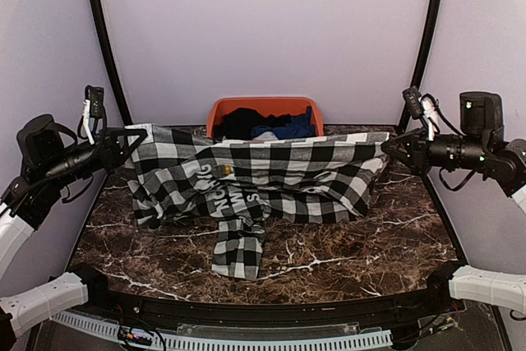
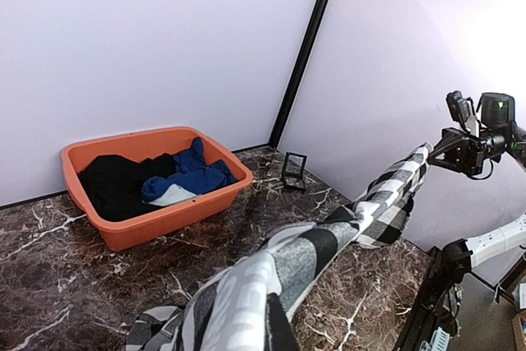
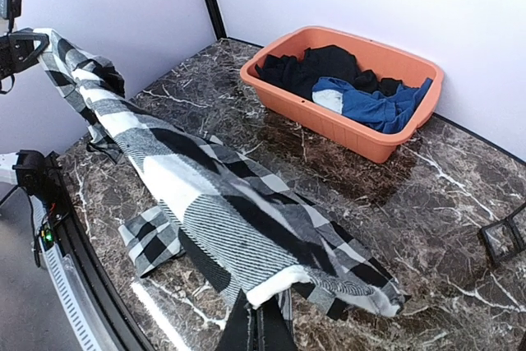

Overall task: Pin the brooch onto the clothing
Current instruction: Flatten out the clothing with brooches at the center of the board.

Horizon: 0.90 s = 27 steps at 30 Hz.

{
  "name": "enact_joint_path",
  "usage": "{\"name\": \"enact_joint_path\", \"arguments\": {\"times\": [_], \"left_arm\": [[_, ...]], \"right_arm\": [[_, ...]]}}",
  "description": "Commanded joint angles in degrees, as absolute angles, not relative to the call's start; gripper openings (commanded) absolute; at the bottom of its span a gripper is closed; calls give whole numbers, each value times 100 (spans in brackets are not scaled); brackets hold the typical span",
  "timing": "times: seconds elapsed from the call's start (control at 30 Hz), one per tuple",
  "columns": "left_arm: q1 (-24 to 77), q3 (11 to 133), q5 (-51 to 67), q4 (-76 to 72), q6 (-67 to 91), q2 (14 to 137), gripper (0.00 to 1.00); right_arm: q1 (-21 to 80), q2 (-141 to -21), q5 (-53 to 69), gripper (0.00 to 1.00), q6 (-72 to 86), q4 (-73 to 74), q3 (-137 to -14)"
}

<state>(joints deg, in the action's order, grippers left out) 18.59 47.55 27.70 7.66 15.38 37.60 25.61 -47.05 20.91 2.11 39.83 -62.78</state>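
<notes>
Since the shirt hangs as a band between your two arms, the entries run from one end of it to the other.

- Left gripper: fingers pressed together on the shirt's left edge, raised off the marble table. It holds that end so the cloth is tensioned along its top edge, but bunched near the fingers.
- Shirt: black-and-white check, stretched across the middle of the table from one gripper to the other. The upper hem is lifted and the lower part drapes down onto the marble.
- Lettering: white block letters on the check cloth, left of centre and facing up, a likely site for pinning.
- Yellowish spot: small, on the lettering's upper edge. It may be the brooch; too small to tell, or to say whether it is fastened.
- Sleeve: slack on the table below the lettering, carrying no tension.
- Orange basin: behind the shirt at the back wall, holding a black garment and a blue garment, both kept out of the work.
- Small black frame: on the marble right of the basin, apart from the cloth; purpose unclear.
- Right gripper: closed on the shirt's right edge, level with its partner, countering your left pull.
</notes>
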Motion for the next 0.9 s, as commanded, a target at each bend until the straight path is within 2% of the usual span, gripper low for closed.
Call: {"name": "enact_joint_path", "arguments": {"times": [0.0, 0.17, 0.3, 0.63, 0.87], "left_arm": [[1842, 4764, 2624, 1053, 1366, 3172, 1], [1890, 5195, 1937, 1546, 1072, 3178, 1], [1896, 5169, 1237, 1625, 979, 3677, 1], [1828, 5003, 920, 901, 611, 6598, 1], [1750, 5798, 877, 487, 271, 8665, 1]], "right_arm": [[2624, -4689, 1804, 0, 510, 4797, -6694], [2661, -5099, 1351, 0, 778, 5284, -6919], [2659, -5954, 820, 0, 666, 5172, -6944], [2654, -8752, -209, 0, 52, 4305, -7506], [2651, -10741, -910, 0, -413, 4194, -8831]]}}
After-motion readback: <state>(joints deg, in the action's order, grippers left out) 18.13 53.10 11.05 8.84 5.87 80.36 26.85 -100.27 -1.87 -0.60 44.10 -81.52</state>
